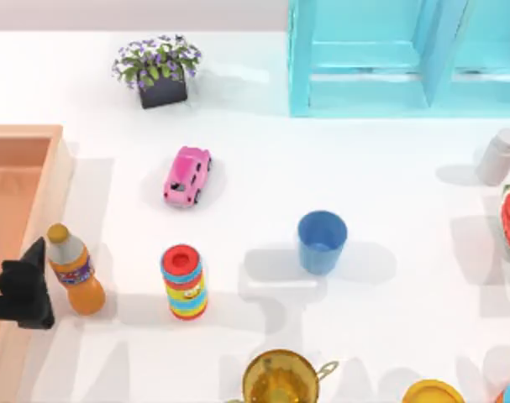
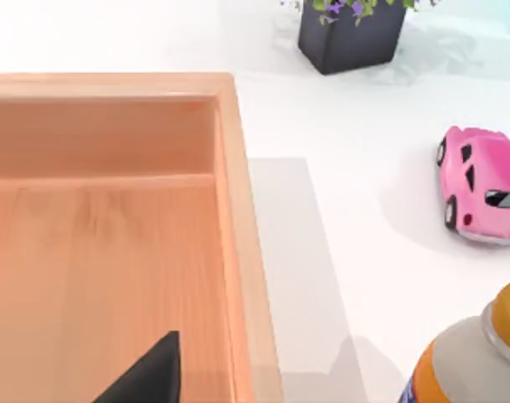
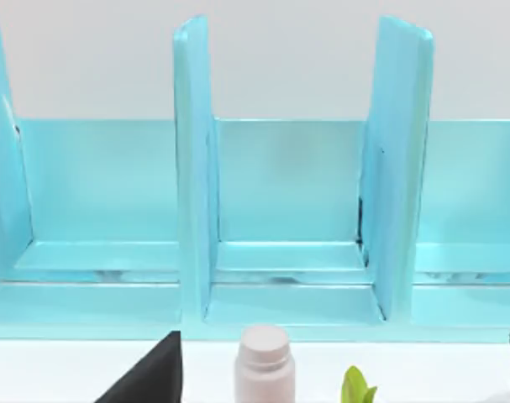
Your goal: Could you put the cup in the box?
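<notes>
Left gripper (image 1: 23,290) parked at the table's left edge over the box (image 1: 49,180); whether its fingers are parted or closed cannot be told.

Just right of it stands an orange soda bottle (image 1: 74,270), then a striped can (image 1: 183,283). The cup (image 1: 322,242) stands upright mid-table, well apart from the box and free of any gripper. A pink toy car (image 1: 187,176) lies farther back, with a flower pot (image 1: 160,71) and teal cabinet (image 1: 406,54) at the far side.
</notes>
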